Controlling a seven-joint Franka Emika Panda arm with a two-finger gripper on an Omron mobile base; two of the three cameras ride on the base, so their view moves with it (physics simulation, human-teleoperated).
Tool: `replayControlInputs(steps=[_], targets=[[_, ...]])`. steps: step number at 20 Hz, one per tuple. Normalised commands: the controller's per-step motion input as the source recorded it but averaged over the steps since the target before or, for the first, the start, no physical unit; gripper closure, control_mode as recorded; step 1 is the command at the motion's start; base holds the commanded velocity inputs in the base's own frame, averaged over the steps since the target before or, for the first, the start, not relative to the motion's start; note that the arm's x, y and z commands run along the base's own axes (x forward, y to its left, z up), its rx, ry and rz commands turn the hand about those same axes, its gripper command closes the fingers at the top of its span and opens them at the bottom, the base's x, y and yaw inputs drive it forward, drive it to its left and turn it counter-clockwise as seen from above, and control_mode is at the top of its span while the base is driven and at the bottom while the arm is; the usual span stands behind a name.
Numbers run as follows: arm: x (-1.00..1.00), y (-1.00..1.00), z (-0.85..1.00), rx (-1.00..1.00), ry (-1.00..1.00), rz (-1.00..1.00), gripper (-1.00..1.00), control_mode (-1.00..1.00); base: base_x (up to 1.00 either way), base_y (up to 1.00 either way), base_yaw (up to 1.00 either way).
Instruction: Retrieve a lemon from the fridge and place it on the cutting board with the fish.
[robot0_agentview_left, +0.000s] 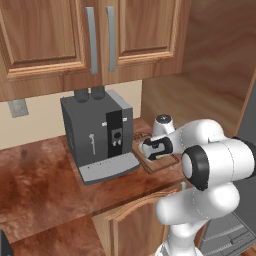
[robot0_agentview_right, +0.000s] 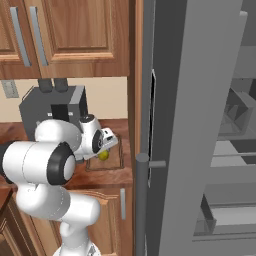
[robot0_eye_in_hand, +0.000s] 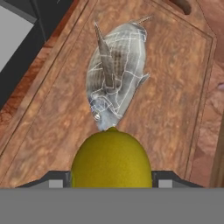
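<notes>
The yellow lemon (robot0_eye_in_hand: 111, 157) sits between my gripper's (robot0_eye_in_hand: 111, 178) two fingertips, which press its sides just above the wooden cutting board (robot0_eye_in_hand: 175, 87). The pale grey fish (robot0_eye_in_hand: 116, 76) lies on the board right beyond the lemon, its mouth nearly touching it. From the right base view my gripper (robot0_agentview_right: 105, 147) hangs over the cutting board (robot0_agentview_right: 116, 161) with the lemon (robot0_agentview_right: 103, 155) under it. In the left base view the gripper (robot0_agentview_left: 145, 148) is low over the cutting board (robot0_agentview_left: 161, 163). The grey fridge (robot0_agentview_right: 190, 125) stands to the right with its door open.
A dark grey coffee machine (robot0_agentview_left: 97, 135) stands on the brown counter just left of the board, close to the hand. Wooden wall cabinets (robot0_agentview_left: 95, 35) hang above. The open fridge door's bar handle (robot0_agentview_right: 141, 200) reaches out near the counter's right end.
</notes>
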Motion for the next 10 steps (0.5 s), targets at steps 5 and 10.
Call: replayControlInputs(steps=[5, 10], targets=[[0.0, 0.0, 0.0, 0.0, 0.0, 0.0, -1.0, -1.0, 0.0, 0.0, 0.0], [0.0, 0.0, 0.11, -0.01, 0.03, 0.0, -1.0, -1.0, 0.0, 0.0, 0.0]])
